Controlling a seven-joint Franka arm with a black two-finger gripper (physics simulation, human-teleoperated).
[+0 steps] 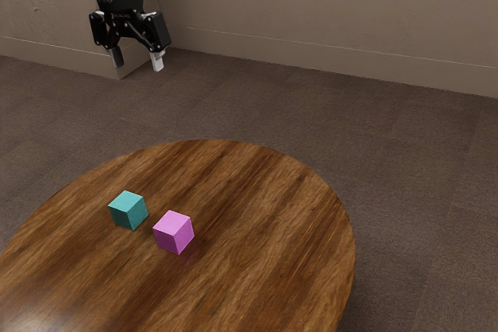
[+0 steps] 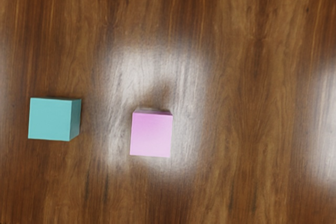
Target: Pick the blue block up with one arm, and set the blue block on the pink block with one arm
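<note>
A blue-green block [image 1: 128, 209] rests on the round wooden table [image 1: 257, 192], toward the exterior view's left. Just to its right, a small gap away, sits the pink block [image 1: 173, 231]. High above both, near the exterior view's upper left, my gripper [image 1: 137, 59] hangs open with nothing between its fingers. Looking straight down in the wrist view, the blue block [image 2: 54, 119] and the pink block [image 2: 151, 133] lie side by side on the wood, apart from each other.
The table's curved edge [image 1: 346, 231] runs along the exterior view's right side of the blocks. Beyond it lie a grey floor [image 1: 405, 138] and a beige wall [image 1: 327, 5]. Bare wood stretches to the right of the pink block.
</note>
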